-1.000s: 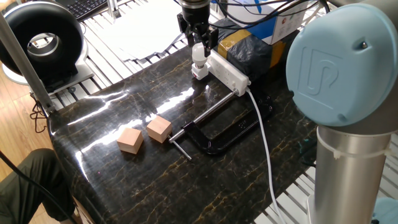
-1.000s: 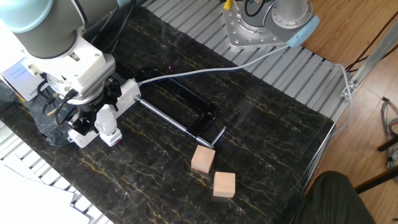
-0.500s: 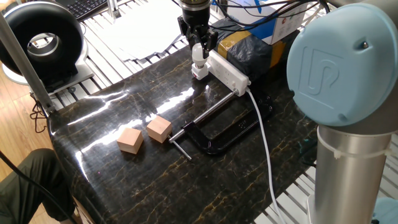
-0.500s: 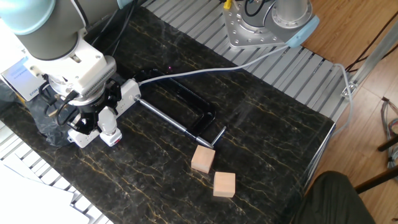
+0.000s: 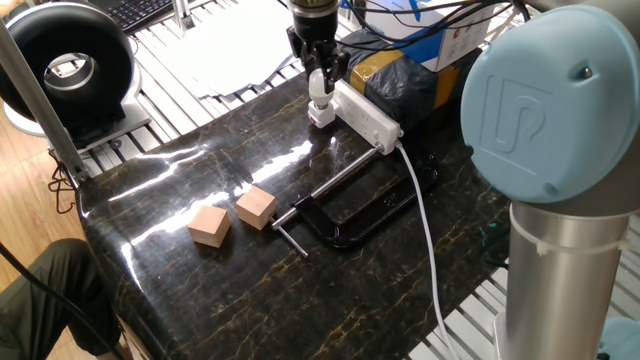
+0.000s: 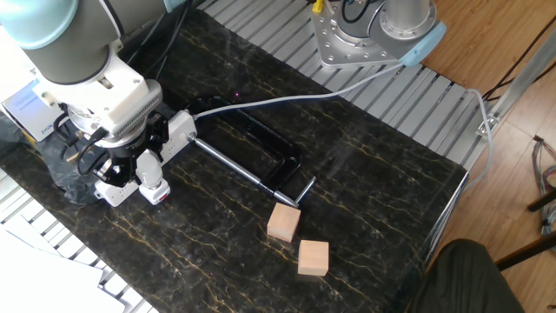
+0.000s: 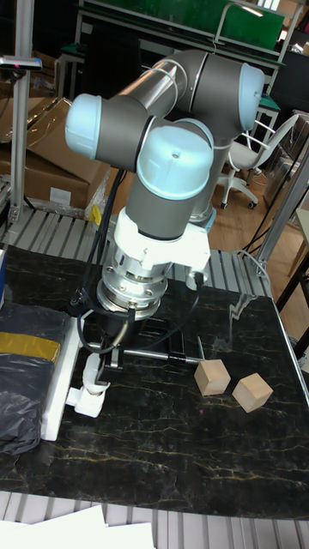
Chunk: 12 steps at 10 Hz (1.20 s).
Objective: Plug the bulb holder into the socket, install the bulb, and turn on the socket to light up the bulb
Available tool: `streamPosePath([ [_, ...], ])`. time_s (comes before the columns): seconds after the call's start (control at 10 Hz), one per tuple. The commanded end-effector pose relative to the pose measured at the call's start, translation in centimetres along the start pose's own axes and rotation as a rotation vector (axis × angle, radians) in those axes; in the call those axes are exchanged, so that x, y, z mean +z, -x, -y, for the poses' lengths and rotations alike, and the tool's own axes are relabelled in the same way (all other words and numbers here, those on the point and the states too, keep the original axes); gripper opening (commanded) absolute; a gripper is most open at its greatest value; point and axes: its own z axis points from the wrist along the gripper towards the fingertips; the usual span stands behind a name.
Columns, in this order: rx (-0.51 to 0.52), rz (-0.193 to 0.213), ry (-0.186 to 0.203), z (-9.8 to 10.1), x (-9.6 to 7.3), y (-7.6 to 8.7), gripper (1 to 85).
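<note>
The socket [image 5: 366, 113] is a long white power strip at the table's far side, also seen in the other fixed view as socket [image 6: 180, 127] and in the tall view as socket [image 7: 57, 383]. The white bulb holder [image 5: 322, 117] sits at the strip's end; its red mark shows on bulb holder [image 6: 157, 193]. Directly above it stands the white bulb [image 5: 318, 97], upright, its base at the holder's opening. My gripper [image 5: 318, 78] comes straight down over it, shut on the bulb [image 6: 149, 171]. The tall view shows gripper [image 7: 94, 364], bulb [image 7: 93, 372] and holder [image 7: 85, 400] stacked.
A black C-clamp [image 5: 352, 212] lies mid-table beside the socket's white cable [image 5: 425, 228]. Two tan wooden cubes [image 5: 209, 226] [image 5: 256, 208] sit nearer the front. A black-wrapped box [image 5: 402, 82] stands behind the socket. A second arm's base [image 6: 375, 33] is at the table's edge.
My gripper has closed in around the bulb, which has stayed in place on the bulb holder. Nothing else has moved.
</note>
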Motion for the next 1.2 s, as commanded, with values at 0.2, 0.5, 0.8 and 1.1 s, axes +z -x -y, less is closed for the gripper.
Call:
streamPosePath([
  [0.2,0.060,0.010,0.007,0.03,-0.15,0.47,37.7],
  [0.5,0.112,0.011,0.007,0.04,-0.13,0.52,34.7],
  [0.8,0.200,0.009,0.007,0.04,-0.12,0.43,29.7],
  [1.1,0.267,-0.009,0.018,-0.28,-0.09,0.06,27.3],
])
